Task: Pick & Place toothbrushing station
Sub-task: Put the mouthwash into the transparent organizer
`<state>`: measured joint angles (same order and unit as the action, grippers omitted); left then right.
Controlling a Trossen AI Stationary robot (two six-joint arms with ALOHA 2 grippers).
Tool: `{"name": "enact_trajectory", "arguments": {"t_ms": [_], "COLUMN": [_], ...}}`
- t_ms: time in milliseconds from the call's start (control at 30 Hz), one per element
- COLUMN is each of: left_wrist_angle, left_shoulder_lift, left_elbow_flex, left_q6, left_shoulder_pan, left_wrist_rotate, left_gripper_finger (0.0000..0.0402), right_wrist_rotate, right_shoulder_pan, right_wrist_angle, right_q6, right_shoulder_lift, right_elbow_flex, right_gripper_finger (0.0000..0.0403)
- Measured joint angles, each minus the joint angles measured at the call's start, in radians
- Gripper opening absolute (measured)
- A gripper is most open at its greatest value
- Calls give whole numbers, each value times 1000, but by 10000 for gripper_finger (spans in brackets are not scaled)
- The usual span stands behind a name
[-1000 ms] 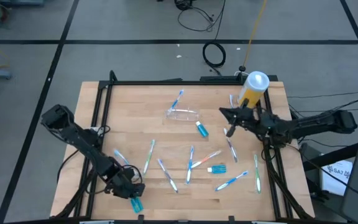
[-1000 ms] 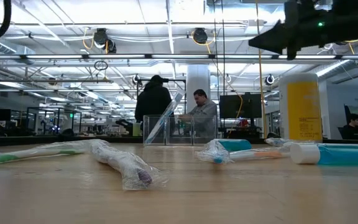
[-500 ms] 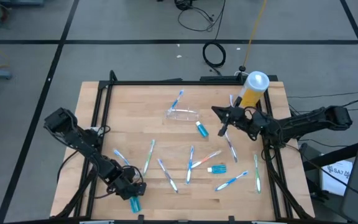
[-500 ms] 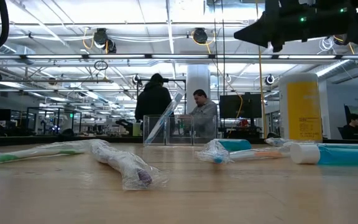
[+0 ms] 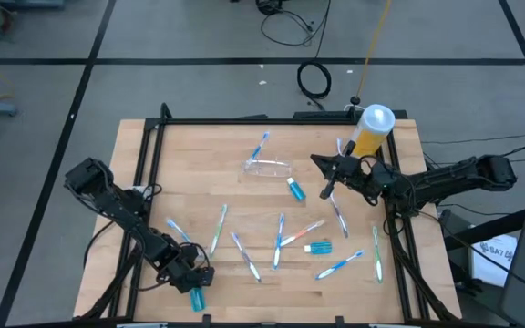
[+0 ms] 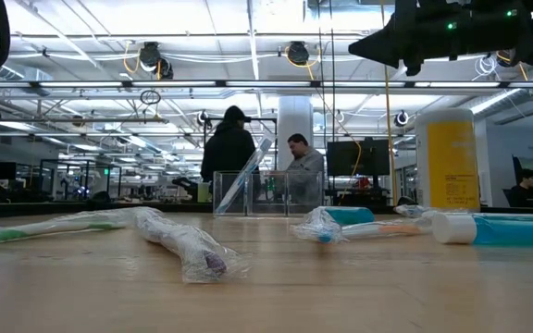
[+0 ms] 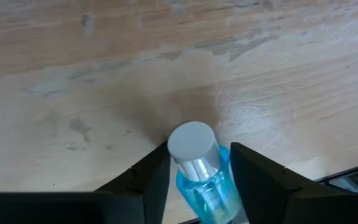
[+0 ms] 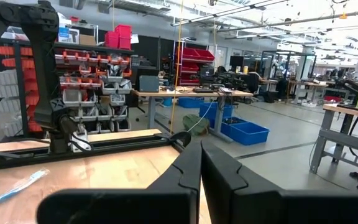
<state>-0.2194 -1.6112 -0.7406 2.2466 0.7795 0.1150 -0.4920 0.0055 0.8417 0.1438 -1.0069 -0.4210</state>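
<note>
My left gripper (image 5: 192,284) is at the table's near left edge, closing on a small teal toothpaste tube (image 7: 199,171) with a pale round cap. My right gripper (image 5: 324,173) is shut and empty, held above the table between the clear cup (image 5: 269,167) and the yellow bottle (image 5: 370,130). The cup stands upright with a toothbrush (image 5: 261,143) leaning in it. Two more teal tubes (image 5: 295,189) (image 5: 318,247) and several wrapped toothbrushes (image 5: 279,239) lie flat on the wood. My left gripper has the tube's teal body just behind the cap (image 7: 211,186) between its two fingers (image 7: 154,177), one on each side. The tube lies along the fingers, its cap end (image 7: 191,144) sticking out past the fingertips. Whether the tube is clear of the table, I cannot tell.
The yellow bottle with a white cap stands upright at the far right corner, also in the low view (image 6: 453,162). A black frame (image 5: 244,119) runs along the table's edges. Toothbrushes lie scattered over the near middle and right. People stand in the room behind (image 6: 229,148).
My right gripper has moved a little toward the table's left and far edge, staying shut and above the table, then has held still. The tube between my left gripper's fingers has kept its place.
</note>
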Motion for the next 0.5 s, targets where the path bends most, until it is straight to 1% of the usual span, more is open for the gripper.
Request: {"name": "enact_trajectory", "arguments": {"t_ms": [167, 233, 333, 500], "left_wrist_angle": [-8, -10, -10, -13], "left_shoulder_lift": [0, 0, 0, 0], "left_elbow_flex": [0, 0, -1, -1], "left_q6": [-7, -12, -13, -33], "left_shoulder_pan": [0, -1, 0, -1], "left_wrist_rotate": [-10, -13, -23, -36], "left_gripper_finger": [120, 109, 104, 115], "right_wrist_rotate": [0, 0, 0, 0], "right_shoulder_pan": [0, 0, 0, 0], "right_wrist_angle": [0, -1, -1, -1], "right_q6": [-1, -1, -1, -1], "right_shoulder_lift": [0, 0, 0, 0], "right_elbow_flex": [0, 0, 0, 0], "right_gripper_finger": [2, 2, 2, 2]}}
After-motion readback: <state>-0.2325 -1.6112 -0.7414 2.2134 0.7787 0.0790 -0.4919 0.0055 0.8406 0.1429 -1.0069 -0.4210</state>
